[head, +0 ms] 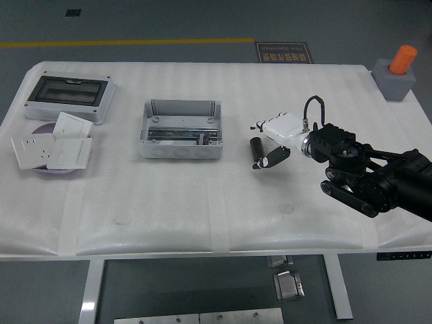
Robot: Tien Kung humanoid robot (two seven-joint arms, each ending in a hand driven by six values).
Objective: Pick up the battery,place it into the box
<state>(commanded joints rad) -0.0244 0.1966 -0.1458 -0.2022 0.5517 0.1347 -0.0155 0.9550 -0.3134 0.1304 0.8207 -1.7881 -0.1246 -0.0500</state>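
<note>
One arm in frame: right hand [278, 140] sits right of centre, over the white table [202, 209]. Battery [256, 150], a dark cylinder, sits at the hand's lower-left edge, against the fingers [273, 158]; can't tell if they've closed on it. Open grey box [181, 128] is well apart, left of it.
</note>
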